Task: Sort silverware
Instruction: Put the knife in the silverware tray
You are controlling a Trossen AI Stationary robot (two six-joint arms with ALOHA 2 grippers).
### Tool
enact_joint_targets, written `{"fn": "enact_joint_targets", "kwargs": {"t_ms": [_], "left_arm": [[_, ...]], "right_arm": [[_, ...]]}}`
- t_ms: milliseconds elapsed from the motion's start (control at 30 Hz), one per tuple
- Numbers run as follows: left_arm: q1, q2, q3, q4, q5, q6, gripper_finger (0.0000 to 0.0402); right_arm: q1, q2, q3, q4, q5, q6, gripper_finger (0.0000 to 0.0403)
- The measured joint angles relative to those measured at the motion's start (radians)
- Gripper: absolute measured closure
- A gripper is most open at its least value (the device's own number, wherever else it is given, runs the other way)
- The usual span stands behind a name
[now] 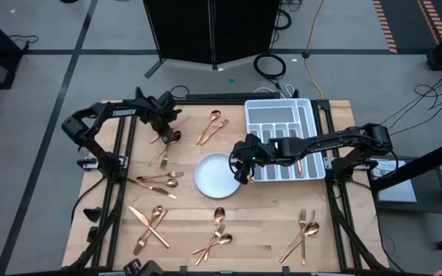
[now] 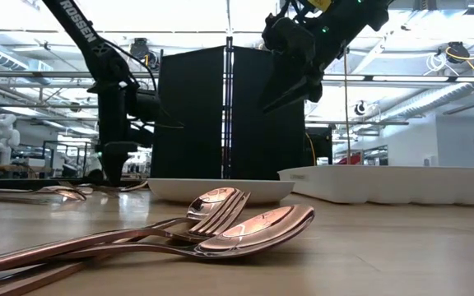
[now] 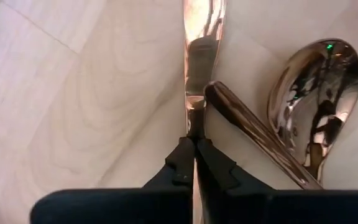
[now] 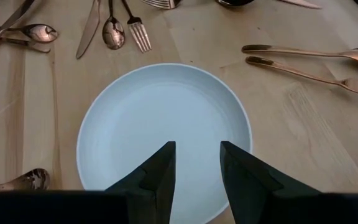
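Left gripper (image 3: 194,163): closed tight on a knife (image 3: 199,56) beside a spoon (image 3: 316,93), far left of the surface (image 1: 183,230).
Right gripper (image 4: 197,168): half open, empty, over the plate (image 4: 160,124).
Advice: lift straight up, clearing the spoon; carry to the tray (image 1: 282,115).

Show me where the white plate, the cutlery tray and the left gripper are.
white plate (image 1: 209,173), high view, bare centre.
cutlery tray (image 1: 278,106), high view, far rim.
left gripper (image 3: 194,155), left wrist view, between the shut fingertips, pinching a copper handle.

The left gripper (image 3: 194,146) is low and pinched tight — the right gripper (image 4: 197,163) hangs high, fingers a little apart.
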Motion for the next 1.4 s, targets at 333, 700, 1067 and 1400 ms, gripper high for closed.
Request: {"fn": "enact_joint_targets", "kwargs": {"t_ms": [333,700,1067,1400], "left_arm": [[0.005,0.002,-0.001,0.061,-0.002,0.002,0.0401],[0.005,0.003,-0.002,0.176,0.048,0.033,0.0402],[-0.005,0.104,0.003,0.287,0.03,0.111,0.0402],[-0.062,0.109,-0.001,0.333,-0.03,0.243,0.0401]], "right_arm": [[0.0,0.0,0.0,0.0,0.0,-0.002,0.0287],[-0.009,0.0,0.0,0.003,0.014,-0.012,0.0287],[-0.032,0.0,0.0,0.085,0.08,-0.064,0.0287],[-0.086,0.0,0.0,0.092,0.078,-0.084,0.0287]]}}
